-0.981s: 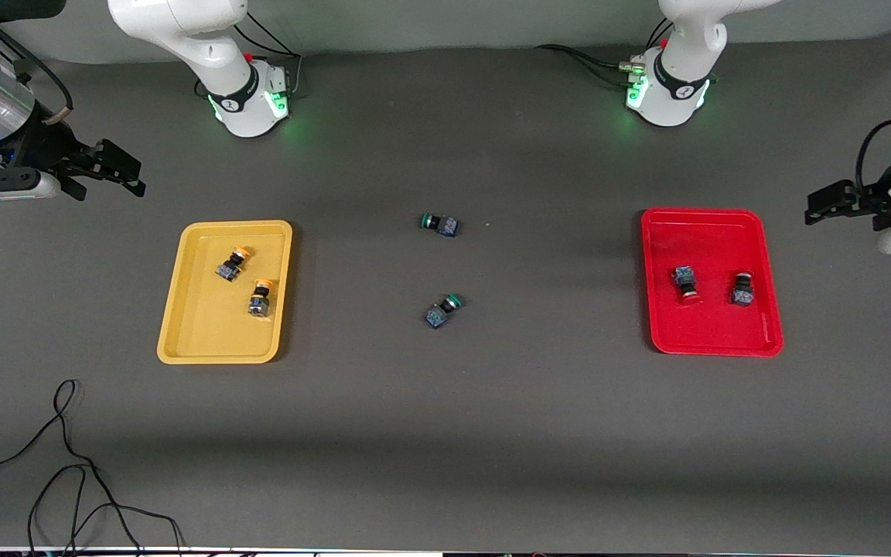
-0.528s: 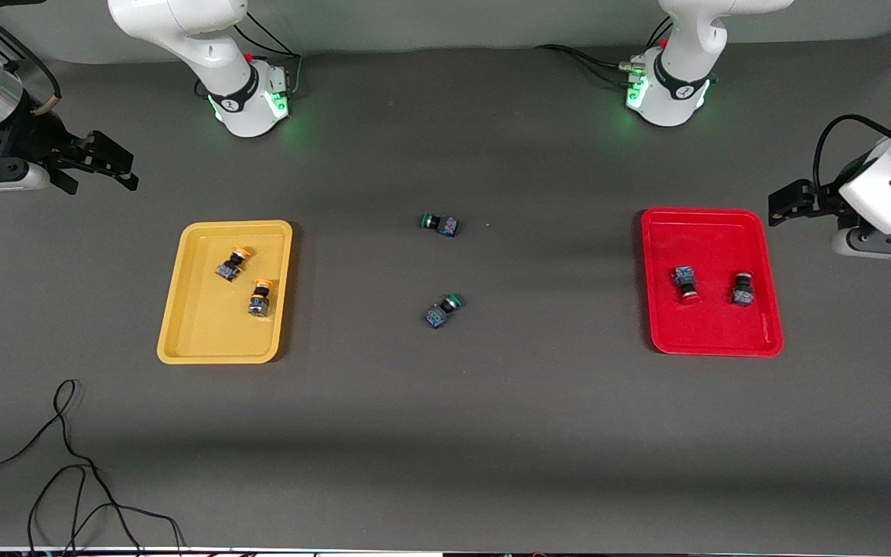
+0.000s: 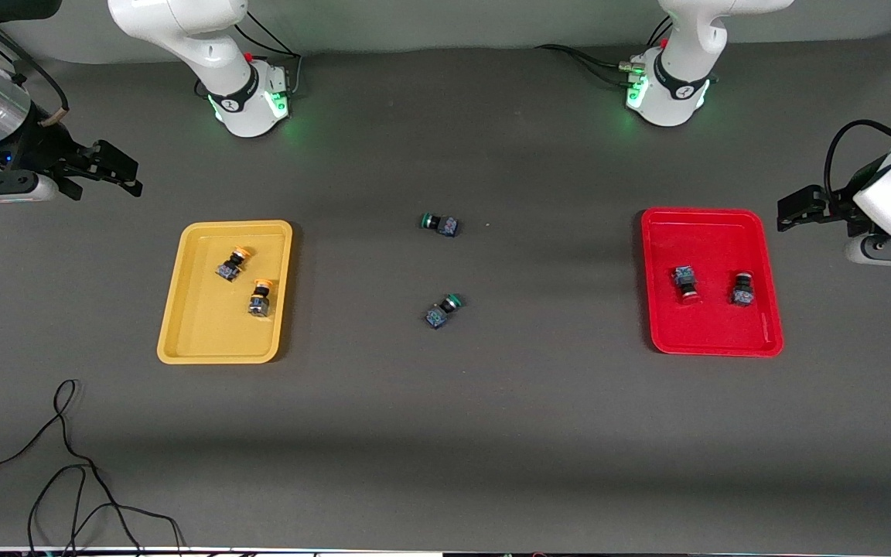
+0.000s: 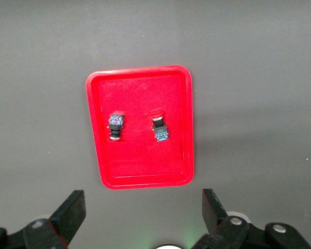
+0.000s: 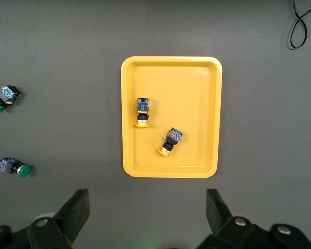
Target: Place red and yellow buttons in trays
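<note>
- Left end effector (image 3: 795,207) hangs in the air at the left arm's end of the dark grey bench (image 3: 445,433), just off the rim of the red tray; its fingers (image 4: 68,213) are spread wide and carry nothing.
- Right end effector (image 3: 109,169) hangs over the right arm's end of the bench, off the yellow tray's corner, fingers (image 5: 75,212) likewise wide apart and bare.
- Thin black cable (image 3: 66,464) lies looped on the bench nearest the front camera, at the right arm's end.
- Shallow yellow plastic tray (image 3: 190,333) with rounded corners holds both yellow-capped push-button switches: one (image 3: 261,299) nearer the camera, the other (image 3: 232,263) farther and close beside it, the two apart.
- Shallow red plastic tray (image 3: 712,336) of the same shape holds both red-capped push-button switches, lying side by side but apart: one (image 3: 686,282) toward the middle of the bench, the other (image 3: 741,288) toward the left arm's end.
- Two green-capped push-button switches lie on the bare bench between the trays, well apart from both: one (image 3: 442,310) nearer the camera, the other (image 3: 440,224) farther.
- Both white arm bases, the right arm's (image 3: 248,97) and the left arm's (image 3: 670,93), glow green, farthest from the camera.
</note>
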### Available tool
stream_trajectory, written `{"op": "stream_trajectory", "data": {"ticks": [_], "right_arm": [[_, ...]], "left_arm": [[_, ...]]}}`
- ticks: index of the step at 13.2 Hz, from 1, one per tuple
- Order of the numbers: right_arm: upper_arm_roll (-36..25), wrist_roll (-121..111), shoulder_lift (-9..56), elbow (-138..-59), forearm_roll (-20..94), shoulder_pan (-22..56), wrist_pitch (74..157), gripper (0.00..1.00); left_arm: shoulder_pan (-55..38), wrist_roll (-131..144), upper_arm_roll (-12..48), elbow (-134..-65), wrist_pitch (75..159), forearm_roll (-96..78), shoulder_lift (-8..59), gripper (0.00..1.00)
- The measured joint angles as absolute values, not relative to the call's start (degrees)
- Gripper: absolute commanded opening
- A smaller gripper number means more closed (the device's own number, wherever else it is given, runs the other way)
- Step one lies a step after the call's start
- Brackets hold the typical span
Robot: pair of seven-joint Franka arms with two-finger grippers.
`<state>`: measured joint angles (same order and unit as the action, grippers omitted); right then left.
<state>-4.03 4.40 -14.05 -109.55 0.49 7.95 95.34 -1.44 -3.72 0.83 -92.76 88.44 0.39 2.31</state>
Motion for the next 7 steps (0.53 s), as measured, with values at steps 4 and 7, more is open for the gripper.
{"op": "stream_trajectory", "data": {"ticks": [4, 7], "right_arm": [[-4.03, 4.40, -13.94, -109.47, 0.45, 7.95, 95.34, 1.00], [-4.03, 4.40, -13.58, -109.47, 0.42, 7.94, 95.34, 1.00]], "left_arm": [[-1.50, -3.72, 0.85, -92.93, 88.20, 0.39, 2.31, 1.00], [-1.50, -3.73, 0.85, -92.93, 88.17, 0.39, 2.31, 1.00]]}}
